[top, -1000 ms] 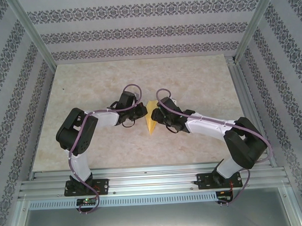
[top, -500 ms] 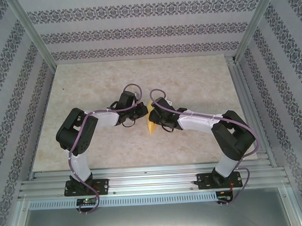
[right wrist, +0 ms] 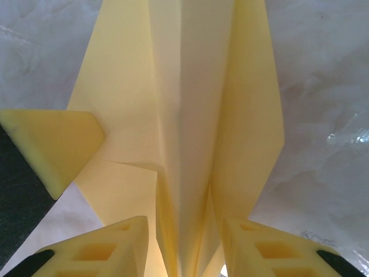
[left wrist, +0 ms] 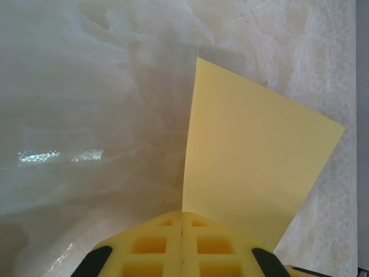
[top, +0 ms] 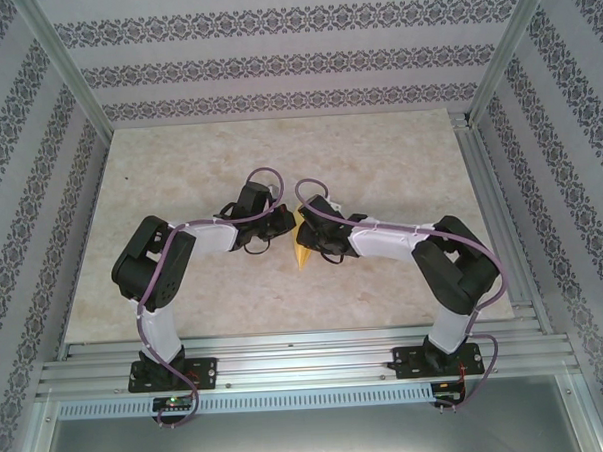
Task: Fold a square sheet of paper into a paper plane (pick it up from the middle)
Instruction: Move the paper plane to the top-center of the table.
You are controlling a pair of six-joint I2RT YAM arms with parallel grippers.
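- Since a second earlier, the right gripper (top: 309, 238) had pushed in over the paper plane (top: 301, 250), covering more of it, and that arm's elbow had swung closer to the plane.
- Seen from the right wrist, its two fingers stood apart astride the plane's centre crease, with folded layers running down between them. They had not yet pinched the paper.
- The left gripper (left wrist: 181, 214) was clenched on one flap of the plane. The flap rose from the seam between the fingers, with its straight edges and outer corner free.
- One left fingertip (right wrist: 52, 144) sat at the plane's side edge.
- The plane lay on the table (top: 379, 163) between the two grippers, its pointed tip poking out toward the near metal rail (top: 307, 351).
- Beyond the plane, open tabletop ran to the far edge and both sides, all well apart from it.
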